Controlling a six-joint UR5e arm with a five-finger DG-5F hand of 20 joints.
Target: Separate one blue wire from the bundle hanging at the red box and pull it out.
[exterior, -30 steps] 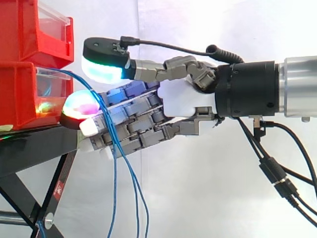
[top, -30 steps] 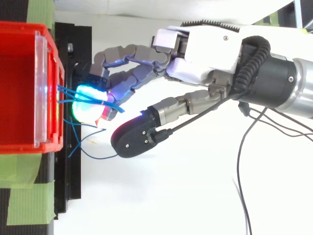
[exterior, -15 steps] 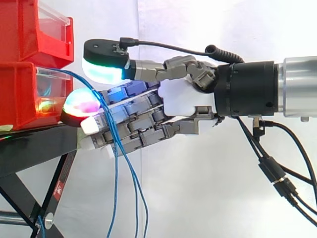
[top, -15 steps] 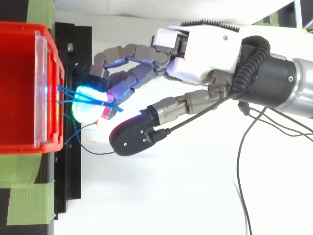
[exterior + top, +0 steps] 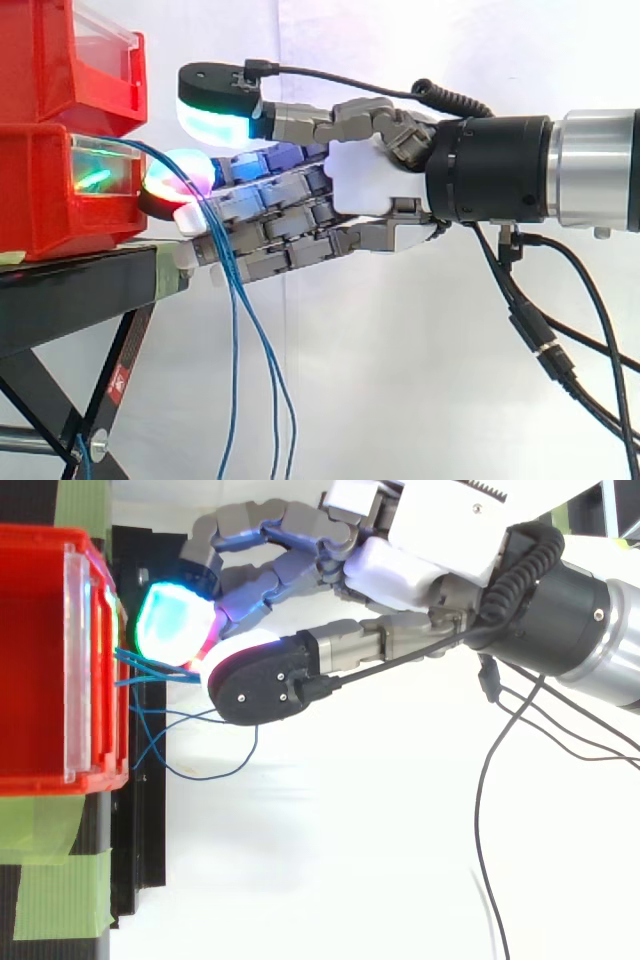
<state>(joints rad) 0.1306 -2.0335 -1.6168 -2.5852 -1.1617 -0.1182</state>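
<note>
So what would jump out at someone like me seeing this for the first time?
Most likely the big mechanical hand reaching in from the right, its fingertip pads glowing green, cyan and pink close to the stacked red bins at the left. Next, the thin blue wires that come out of the lower one and hang down across the hand, past the black stand.

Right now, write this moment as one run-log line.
hand: open, among blue wires | blue wires: hanging from red box | separation: cannot tell | pull-out: not done
</note>
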